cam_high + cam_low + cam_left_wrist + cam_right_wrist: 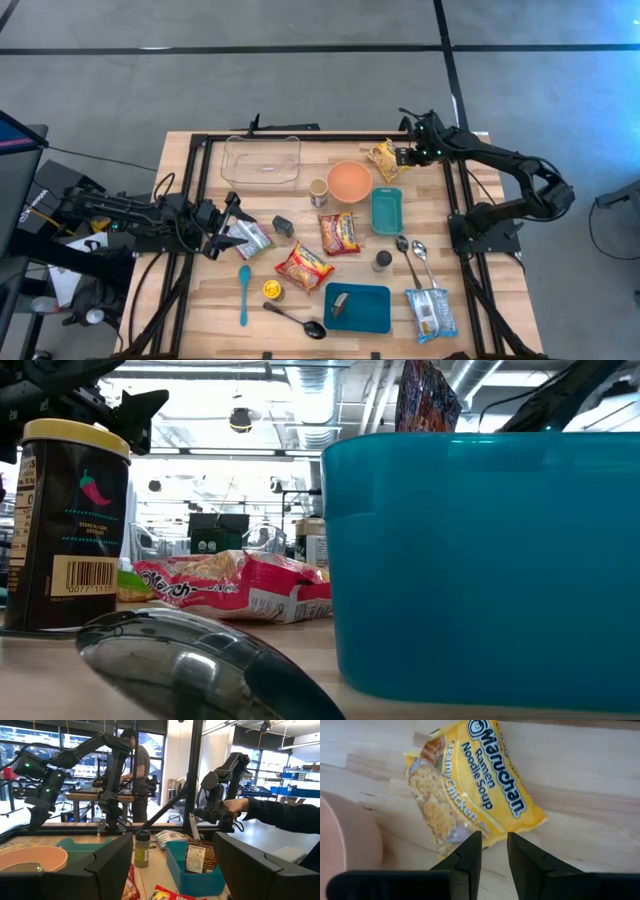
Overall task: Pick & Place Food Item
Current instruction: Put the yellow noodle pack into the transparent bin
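Yellow ramen packet (470, 785): lies flat on the wooden table (200, 310) near the far edge, just beside the pink bowl (349, 180); "Maruchan Ramen Noodle Soup, Creamy Chicken" is read.
Right gripper (494, 845): held over the packet's edge; fingers narrowly parted, nothing pinched.
Left gripper (231, 222): at the table's left side, fingers spread, by a silver packet (250, 238).
Red packet (225, 588): writing partly read, "Maruchan".
Dark jar (68, 525): chili emblem, barcode.

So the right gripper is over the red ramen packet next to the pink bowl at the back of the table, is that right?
Not quite: the ramen packet under the right gripper is yellow, a creamy chicken flavour, not red. The right wrist view shows it plainly. It does lie next to the pink bowl at the back of the table.
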{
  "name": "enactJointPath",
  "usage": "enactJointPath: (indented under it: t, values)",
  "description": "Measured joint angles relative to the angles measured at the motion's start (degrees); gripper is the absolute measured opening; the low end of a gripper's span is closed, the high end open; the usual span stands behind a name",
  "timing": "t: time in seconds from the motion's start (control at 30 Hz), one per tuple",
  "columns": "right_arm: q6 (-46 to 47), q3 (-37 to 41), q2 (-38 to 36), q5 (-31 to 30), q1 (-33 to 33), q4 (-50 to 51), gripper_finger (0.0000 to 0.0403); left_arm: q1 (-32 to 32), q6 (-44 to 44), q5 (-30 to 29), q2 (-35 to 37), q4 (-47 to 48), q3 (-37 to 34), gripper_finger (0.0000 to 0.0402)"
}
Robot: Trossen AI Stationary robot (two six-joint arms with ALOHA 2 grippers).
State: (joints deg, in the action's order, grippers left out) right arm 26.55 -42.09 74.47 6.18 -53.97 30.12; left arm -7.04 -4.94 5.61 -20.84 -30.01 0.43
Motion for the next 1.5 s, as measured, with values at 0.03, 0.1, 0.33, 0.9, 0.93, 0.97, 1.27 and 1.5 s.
enactJointPath:
  t: [0.03,0.1,0.33,0.9,0.93,0.97,1.27,1.5]
  values:
    - [0.1,0.9,-0.9,0.0,0.0,-0.5,0.0087,0.0,0.0,0.0,0.0,0.0,0.0,0.0271]
    - [0.3,3.3,-3.2,0.4,0.0,-2.3,0.0087,0.0,0.0,0.0,0.0,0.0,0.0,0.0271]
    - [3.2,10.5,-11.1,7.5,-1.3,-10.6,0.0087,0.0,0.0,0.0,0.0,0.0,0.0,0.0271]
    - [7.5,11.3,-9.5,7.5,-6.1,-6.2,0.0087,0.0,0.0,0.0,0.0,0.0,0.0,0.0271]
    - [7.6,11.3,-9.0,7.5,-6.3,-6.6,0.0087,0.0,0.0,0.0,0.0,0.0,0.0,0.0271]
    - [7.6,11.3,-8.5,7.5,-6.3,-6.8,0.0087,0.0,0.0,0.0,0.0,0.0,0.0,0.0271]
    - [7.5,11.3,-6.7,7.5,-6.3,-7.0,0.0128,0.0,0.0,0.0,0.0,0.0,0.0,0.0271]
    - [7.5,11.3,-7.4,7.5,-6.3,-7.0,0.0191,0.0,0.0,0.0,0.0,0.0,0.0,0.0271]
